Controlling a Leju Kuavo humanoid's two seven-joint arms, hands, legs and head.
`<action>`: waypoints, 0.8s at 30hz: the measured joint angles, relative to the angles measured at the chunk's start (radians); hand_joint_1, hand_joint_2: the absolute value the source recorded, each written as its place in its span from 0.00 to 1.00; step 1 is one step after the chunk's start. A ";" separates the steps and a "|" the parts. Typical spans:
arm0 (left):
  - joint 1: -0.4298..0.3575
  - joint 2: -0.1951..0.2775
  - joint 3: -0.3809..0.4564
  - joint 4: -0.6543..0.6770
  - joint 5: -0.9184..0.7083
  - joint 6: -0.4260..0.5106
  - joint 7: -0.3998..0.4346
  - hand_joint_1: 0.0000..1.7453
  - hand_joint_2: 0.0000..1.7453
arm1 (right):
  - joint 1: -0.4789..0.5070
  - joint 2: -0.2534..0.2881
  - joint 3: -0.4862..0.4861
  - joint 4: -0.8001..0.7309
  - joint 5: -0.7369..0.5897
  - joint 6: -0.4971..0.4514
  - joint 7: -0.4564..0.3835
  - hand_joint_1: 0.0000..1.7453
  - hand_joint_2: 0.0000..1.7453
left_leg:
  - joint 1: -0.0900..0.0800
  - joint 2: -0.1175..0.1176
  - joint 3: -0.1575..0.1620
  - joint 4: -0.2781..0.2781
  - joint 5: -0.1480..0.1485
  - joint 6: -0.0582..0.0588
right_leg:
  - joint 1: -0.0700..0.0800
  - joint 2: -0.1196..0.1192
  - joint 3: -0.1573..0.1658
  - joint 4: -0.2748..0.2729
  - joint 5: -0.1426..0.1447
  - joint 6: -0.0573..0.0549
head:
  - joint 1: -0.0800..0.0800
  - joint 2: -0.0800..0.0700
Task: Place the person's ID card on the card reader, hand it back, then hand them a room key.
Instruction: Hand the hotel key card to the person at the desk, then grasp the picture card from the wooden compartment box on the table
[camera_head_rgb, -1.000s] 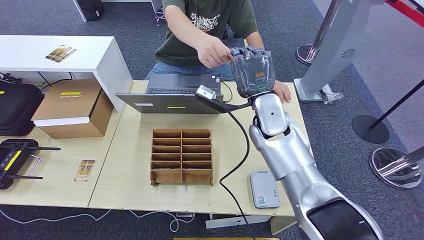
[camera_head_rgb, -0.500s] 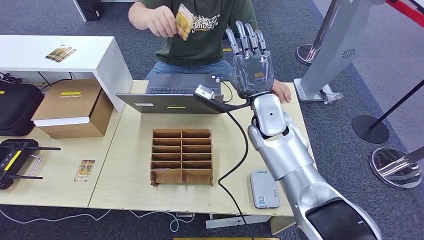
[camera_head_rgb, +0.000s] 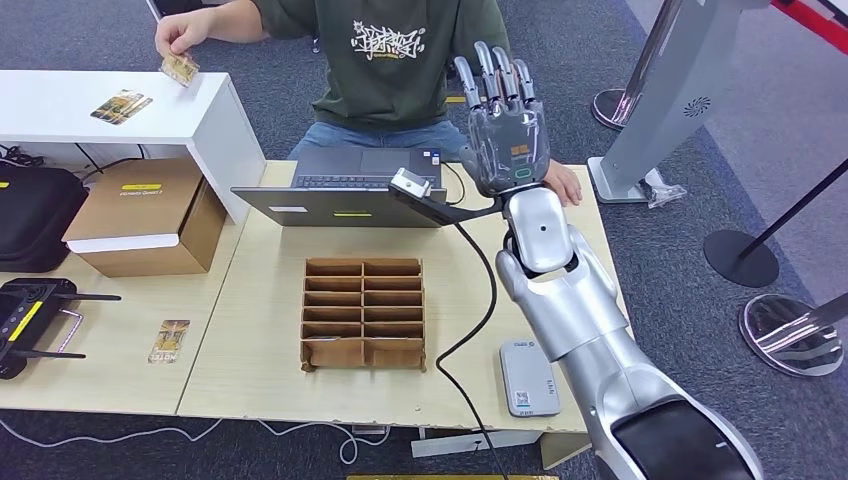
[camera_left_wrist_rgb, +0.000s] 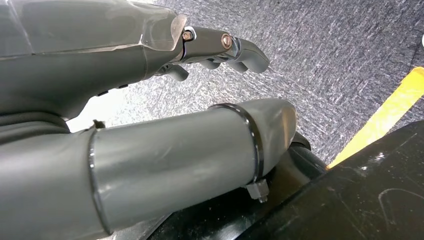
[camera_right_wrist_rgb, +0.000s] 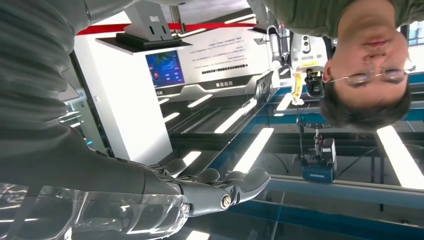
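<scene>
At the wooden desk (camera_head_rgb: 260, 330), behind the laptop (camera_head_rgb: 345, 190), sits a person (camera_head_rgb: 395, 60). Centre desk holds the cardboard organizer (camera_head_rgb: 364, 314) — compartments appear to hold nothing. Right hand (camera_head_rgb: 503, 125) is raised above the desk's far edge, fingers (camera_head_rgb: 487, 72) extended and slightly spread, holding nothing. Card reader (camera_head_rgb: 528, 378) lies at the near right. ID card (camera_head_rgb: 179, 68) — pinched by the person's hand (camera_head_rgb: 180, 35) over the white shelf (camera_head_rgb: 60, 105). Left hand (camera_left_wrist_rgb: 165, 45): fingers open and extended, nothing held.

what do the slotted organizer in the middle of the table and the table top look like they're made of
The slotted organizer looks like brown corrugated cardboard or thin fibreboard, matte: flat brown dividers, raw-looking edges. The table top looks like pale wood-grain laminate or plywood with a smooth, low-sheen finish; faint grain streaks show, so which of the two stays open.
</scene>
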 joint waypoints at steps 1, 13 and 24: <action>0.000 0.000 0.000 0.000 0.000 0.000 0.000 0.00 0.00 | 0.000 0.000 -0.001 0.000 0.000 -0.001 0.000 0.00 1.00 | 0.000 0.000 0.000 0.000 0.000 0.000 | 0.000 0.000 0.000 0.000 0.000 0.000 | 0.000 0.000; -0.001 0.000 -0.003 0.000 -0.001 -0.003 0.009 0.00 0.00 | 0.018 0.000 -0.023 -0.021 -0.003 0.023 -0.006 0.00 1.00 | 0.000 0.000 0.000 0.000 0.000 0.000 | 0.000 0.000 0.000 0.000 0.000 0.000 | 0.000 0.000; -0.002 0.001 -0.005 0.000 0.021 -0.004 0.020 0.00 0.00 | 0.097 -0.040 -0.036 -0.097 -0.001 0.060 0.029 0.00 1.00 | 0.000 0.000 0.000 0.000 0.000 0.000 | 0.000 0.000 -0.001 0.000 0.000 0.000 | 0.000 0.000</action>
